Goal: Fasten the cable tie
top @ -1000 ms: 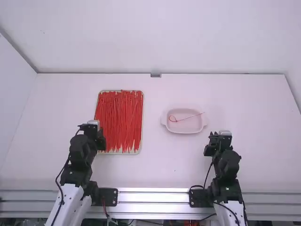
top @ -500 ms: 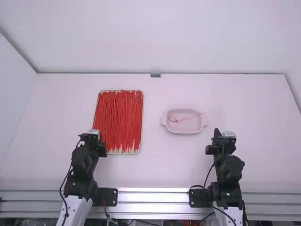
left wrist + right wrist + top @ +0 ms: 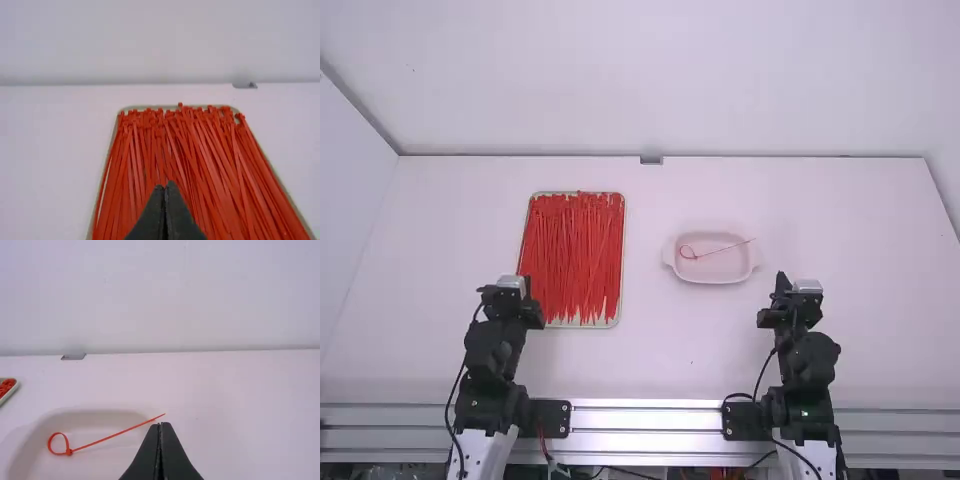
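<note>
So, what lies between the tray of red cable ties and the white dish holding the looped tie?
Nothing: the high view shows bare white table between the tray and the dish.

Both arms are the same build. Left arm (image 3: 492,352) and right arm (image 3: 807,360): chunky rounded black joint housings, with white links (image 3: 470,455) at the near edge. Each wrist carries a small light-grey block (image 3: 510,286) on top. A thin black cable (image 3: 453,372) loops along the left side of each arm. There's a black base bracket (image 3: 552,417) at each foot, with a red wire (image 3: 542,440) just under the left one. A green light (image 3: 803,412) shows low on the right arm. Left gripper (image 3: 165,187): two matte black fingers tapering to a narrow wedge, with a hairline seam between them. Right gripper (image 3: 160,426) is identical.
</note>
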You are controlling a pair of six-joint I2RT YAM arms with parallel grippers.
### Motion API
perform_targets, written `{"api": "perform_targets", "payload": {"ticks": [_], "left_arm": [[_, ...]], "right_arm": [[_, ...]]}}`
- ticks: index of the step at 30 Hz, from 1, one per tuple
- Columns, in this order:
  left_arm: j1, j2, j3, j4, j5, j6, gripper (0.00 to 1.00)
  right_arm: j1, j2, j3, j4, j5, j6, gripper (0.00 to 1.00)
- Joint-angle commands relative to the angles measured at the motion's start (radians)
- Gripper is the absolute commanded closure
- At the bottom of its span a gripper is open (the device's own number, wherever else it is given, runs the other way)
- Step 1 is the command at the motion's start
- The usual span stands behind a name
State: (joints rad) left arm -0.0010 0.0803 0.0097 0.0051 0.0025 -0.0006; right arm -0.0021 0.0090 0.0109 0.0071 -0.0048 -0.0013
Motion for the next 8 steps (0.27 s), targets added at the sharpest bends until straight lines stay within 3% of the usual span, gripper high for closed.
{"api": "perform_targets", "payload": {"ticks": [1, 8], "left_arm": [[0.001, -0.031, -0.010, -0.005, -0.002, 0.001, 1.00], [0.001, -0.080, -0.010, -0.005, -0.002, 0.001, 1.00]], "right_arm": [[0.002, -0.009, -0.011, -0.007, 0.005, 0.001, 1.00], [0.002, -0.009, -0.011, -0.007, 0.005, 0.001, 1.00]]}}
